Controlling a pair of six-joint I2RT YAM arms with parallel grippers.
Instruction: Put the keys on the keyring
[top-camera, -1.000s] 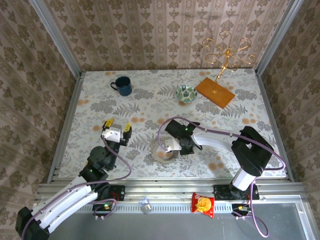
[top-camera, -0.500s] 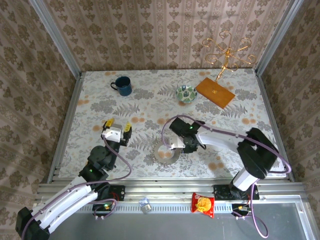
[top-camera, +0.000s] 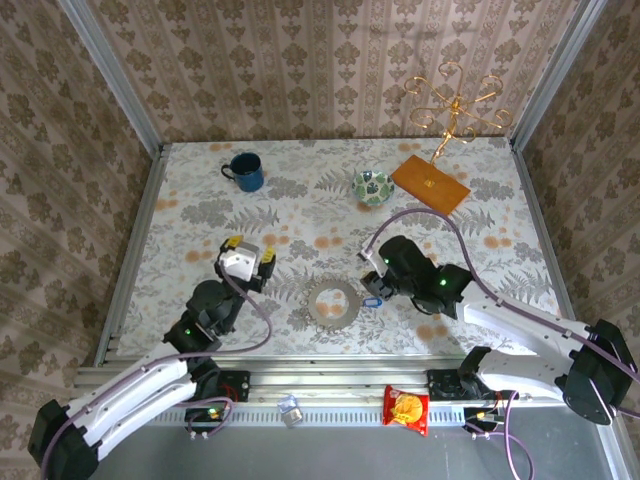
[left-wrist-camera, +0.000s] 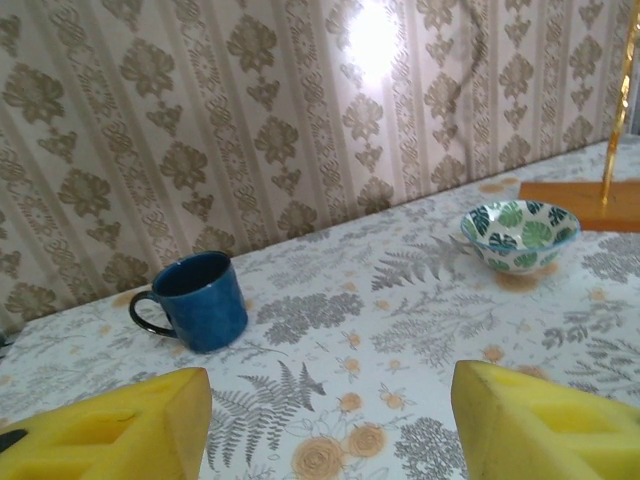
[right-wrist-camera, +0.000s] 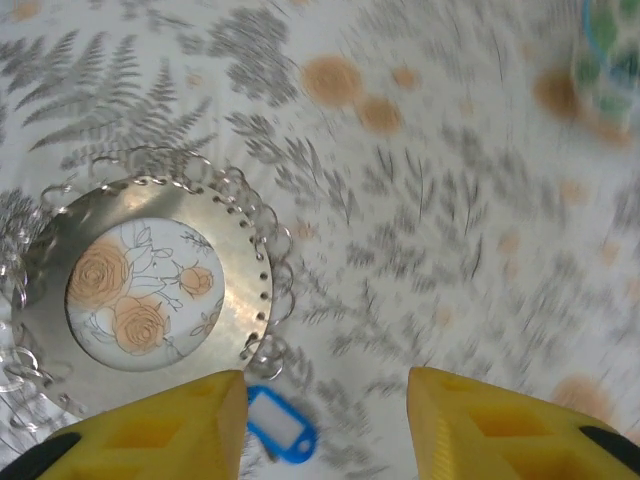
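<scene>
The keyring (top-camera: 316, 302) lies flat on the table between the two arms, a dull metal disc (right-wrist-camera: 238, 270) with a big round hole and small wire loops along its rim. One of the keys (right-wrist-camera: 281, 426), a tiny piece with a blue head, rests on the table just off the ring's edge (top-camera: 373, 302), beside one loop. I cannot tell if it is hooked on. My right gripper (right-wrist-camera: 325, 420) hovers over it, open and holding nothing (top-camera: 372, 284). My left gripper (top-camera: 249, 256) is open too (left-wrist-camera: 330, 425), up off the table left of the ring.
A blue mug (top-camera: 243, 171) stands at the back left (left-wrist-camera: 195, 300). A green patterned bowl (top-camera: 372, 186) sits at the back middle (left-wrist-camera: 520, 235). A gold candle holder on an orange board (top-camera: 430, 183) is at the back right. A snack packet (top-camera: 407, 408) lies on the front rail.
My right gripper has opened and risen off the keyring, leaving the blue key lying by the ring's right edge. My left gripper has shifted a little to the right.
</scene>
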